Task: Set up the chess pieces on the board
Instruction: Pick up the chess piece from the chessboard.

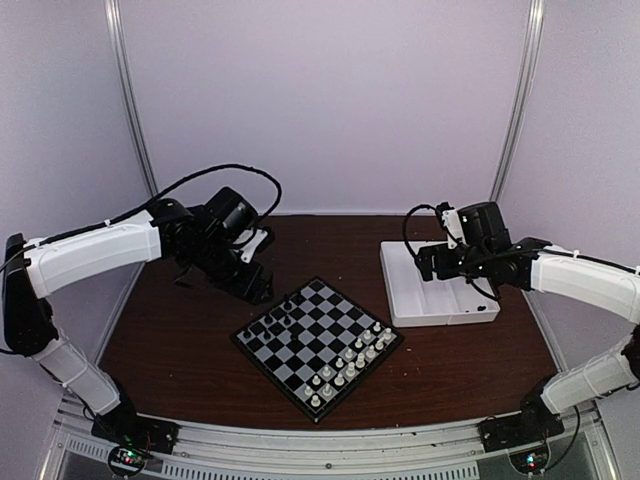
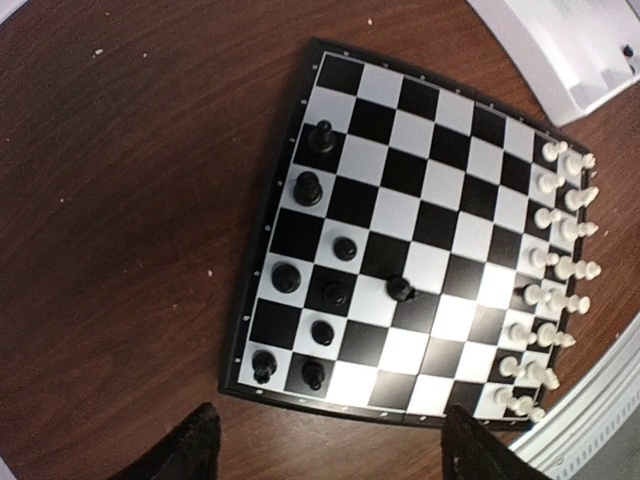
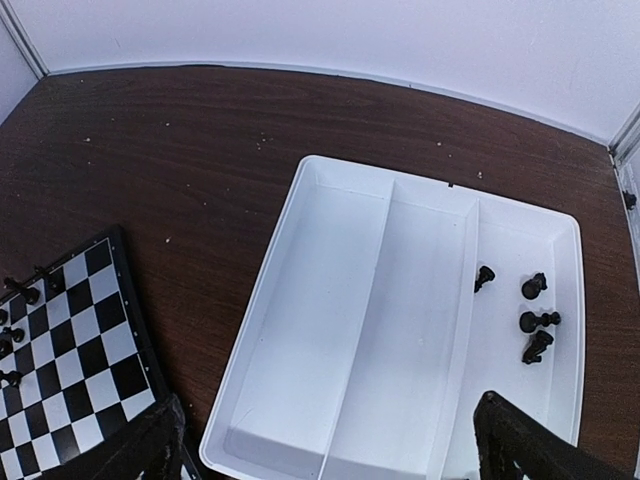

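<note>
Both gape empty — the left claw (image 2: 330, 428) over the board (image 2: 400, 215) with perhaps nine black chess pieces (image 2: 401, 289), the right claw (image 3: 330, 405) over the tray (image 3: 350, 300) holding four more.

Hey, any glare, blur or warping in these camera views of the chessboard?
Left wrist view: the board bows at its edges from lens distortion, and glare washes out squares near the white pieces. Top external view: soft, small detail barely resolves. Right wrist view: evenly lit and sharp, though the tray curves at its edges.
</note>
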`<act>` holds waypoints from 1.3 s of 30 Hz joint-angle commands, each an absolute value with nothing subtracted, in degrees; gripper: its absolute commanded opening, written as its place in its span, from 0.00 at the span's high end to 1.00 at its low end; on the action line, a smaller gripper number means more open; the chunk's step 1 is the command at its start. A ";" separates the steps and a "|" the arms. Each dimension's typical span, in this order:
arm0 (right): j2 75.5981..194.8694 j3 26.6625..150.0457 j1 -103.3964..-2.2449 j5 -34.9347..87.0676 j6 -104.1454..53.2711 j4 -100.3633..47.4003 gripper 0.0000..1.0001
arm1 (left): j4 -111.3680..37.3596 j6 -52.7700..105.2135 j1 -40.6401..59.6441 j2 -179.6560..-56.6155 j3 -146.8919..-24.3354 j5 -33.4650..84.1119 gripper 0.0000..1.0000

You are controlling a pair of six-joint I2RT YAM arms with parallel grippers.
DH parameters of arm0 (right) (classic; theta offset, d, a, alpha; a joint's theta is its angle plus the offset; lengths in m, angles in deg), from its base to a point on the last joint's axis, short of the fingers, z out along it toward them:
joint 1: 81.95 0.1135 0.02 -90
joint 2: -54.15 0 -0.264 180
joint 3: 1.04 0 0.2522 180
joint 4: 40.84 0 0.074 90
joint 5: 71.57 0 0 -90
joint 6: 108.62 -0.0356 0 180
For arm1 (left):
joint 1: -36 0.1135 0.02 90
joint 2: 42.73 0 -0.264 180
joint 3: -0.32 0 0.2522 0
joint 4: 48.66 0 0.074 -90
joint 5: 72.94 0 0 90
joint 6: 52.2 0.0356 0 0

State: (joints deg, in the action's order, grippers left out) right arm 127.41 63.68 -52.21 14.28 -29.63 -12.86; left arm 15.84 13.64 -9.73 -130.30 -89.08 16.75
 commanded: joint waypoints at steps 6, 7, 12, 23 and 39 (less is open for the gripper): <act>128.86 67.90 -52.42 26.37 -30.44 -6.73 0.08 | 9.17 12.66 -13.90 -135.25 -89.62 20.20 0.39; 129.13 68.21 -52.42 26.87 -30.58 -6.54 0.08 | 9.58 12.68 -14.37 -136.32 -90.32 20.10 0.40; 127.99 66.69 -52.42 26.21 -31.14 -8.00 0.06 | 12.82 12.93 -16.70 -142.40 -94.73 17.93 0.41; 126.88 65.07 -52.42 25.07 -31.19 -8.88 0.03 | 15.94 12.99 -18.15 -151.55 -100.67 14.46 0.59; 128.81 65.64 -52.48 23.75 -31.05 -8.76 0.03 | 16.78 13.10 -18.14 -156.63 -102.52 15.01 0.66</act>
